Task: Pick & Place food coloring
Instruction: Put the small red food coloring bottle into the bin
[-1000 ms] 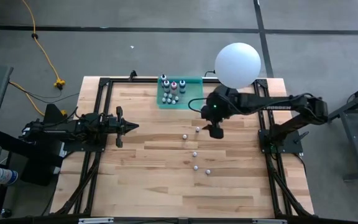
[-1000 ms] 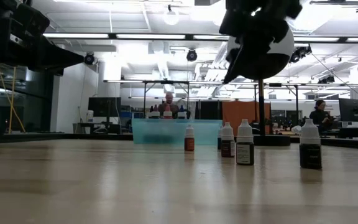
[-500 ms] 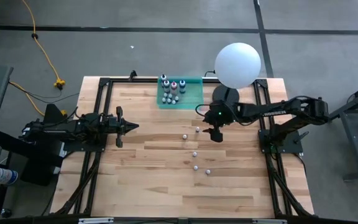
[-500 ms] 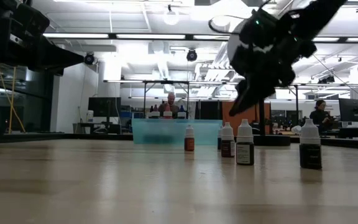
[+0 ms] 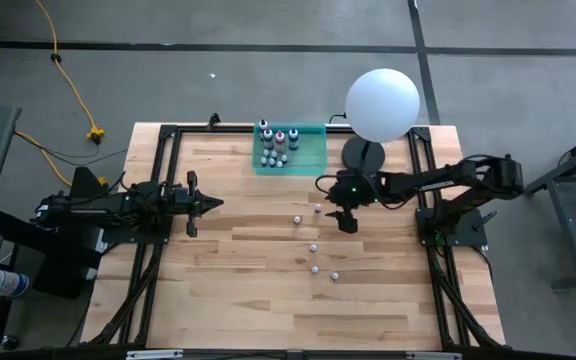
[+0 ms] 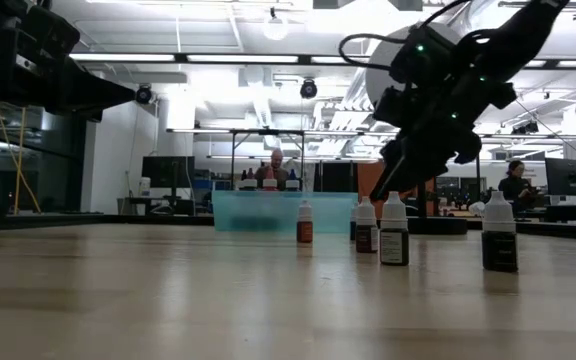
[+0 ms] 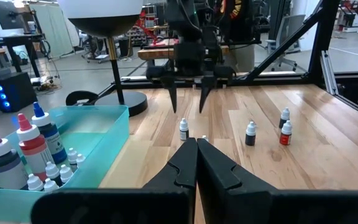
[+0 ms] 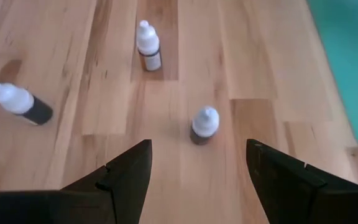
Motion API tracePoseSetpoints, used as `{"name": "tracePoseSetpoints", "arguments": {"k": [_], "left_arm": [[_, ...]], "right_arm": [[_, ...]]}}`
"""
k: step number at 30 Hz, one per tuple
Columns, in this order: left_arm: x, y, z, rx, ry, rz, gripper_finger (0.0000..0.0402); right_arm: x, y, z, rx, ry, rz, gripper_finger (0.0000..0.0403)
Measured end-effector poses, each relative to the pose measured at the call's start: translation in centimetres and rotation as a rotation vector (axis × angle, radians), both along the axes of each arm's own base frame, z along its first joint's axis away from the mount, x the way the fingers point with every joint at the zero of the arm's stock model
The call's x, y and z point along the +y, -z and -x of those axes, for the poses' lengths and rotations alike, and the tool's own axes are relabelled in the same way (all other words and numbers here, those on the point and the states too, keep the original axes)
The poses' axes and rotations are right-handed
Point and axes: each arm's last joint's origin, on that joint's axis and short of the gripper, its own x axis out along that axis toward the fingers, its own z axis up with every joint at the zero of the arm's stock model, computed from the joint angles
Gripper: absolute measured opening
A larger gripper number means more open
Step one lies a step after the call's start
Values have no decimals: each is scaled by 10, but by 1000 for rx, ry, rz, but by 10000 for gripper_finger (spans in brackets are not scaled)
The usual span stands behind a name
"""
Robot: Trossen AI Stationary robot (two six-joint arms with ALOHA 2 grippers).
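Several small food coloring bottles stand upright and loose on the wooden table (image 5: pixel 228 290); the closest to my right gripper is one white-capped bottle (image 5: pixel 317 209) (image 8: pixel 204 123). More bottles (image 5: pixel 276 148) stand in the teal tray (image 5: pixel 313 150) at the far edge. My right gripper (image 5: pixel 348 222) (image 8: pixel 197 177) hangs open above the table, slanting down, with that bottle just ahead of its fingers. My left gripper (image 5: pixel 213 203) (image 7: pixel 196 149) rests shut at the table's left side, pointing level toward the right.
A white globe lamp (image 5: pixel 382 103) on a dark round base (image 5: pixel 363 153) stands at the far right, close behind my right arm. Other loose bottles (image 5: pixel 313 247) (image 5: pixel 335 275) stand nearer the front. Black frame rails (image 5: pixel 158 240) run along the table's sides.
My right gripper has come down toward the table beside the loose bottles and tipped to a shallower downward slant. Its fingers have stayed open. No bottle has moved.
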Motion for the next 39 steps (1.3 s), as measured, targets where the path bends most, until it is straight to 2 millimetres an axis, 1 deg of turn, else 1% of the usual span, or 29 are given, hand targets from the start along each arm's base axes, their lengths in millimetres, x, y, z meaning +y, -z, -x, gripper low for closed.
{"name": "tracePoseSetpoints", "arguments": {"k": [5,8,12,20,25,30,39], "left_arm": [[0,0,0,0,0,0,0],[0,0,0,0,0,0,0],[0,0,0,0,0,0,0],[0,0,0,0,0,0,0],[0,0,0,1,0,0,0],[0,0,0,0,0,0,0],[0,0,0,0,0,0,0]], "right_arm": [[-3,-1,-17,13,-13,-23,248],[-4,-1,-23,14,-15,-27,237],[-4,2,-23,40,-15,-32,210],[-4,2,-23,40,-29,-44,154],[-4,2,-23,43,-29,-45,130],[-4,3,-22,48,-19,-29,122],[-6,3,-22,59,14,3,131]]}}
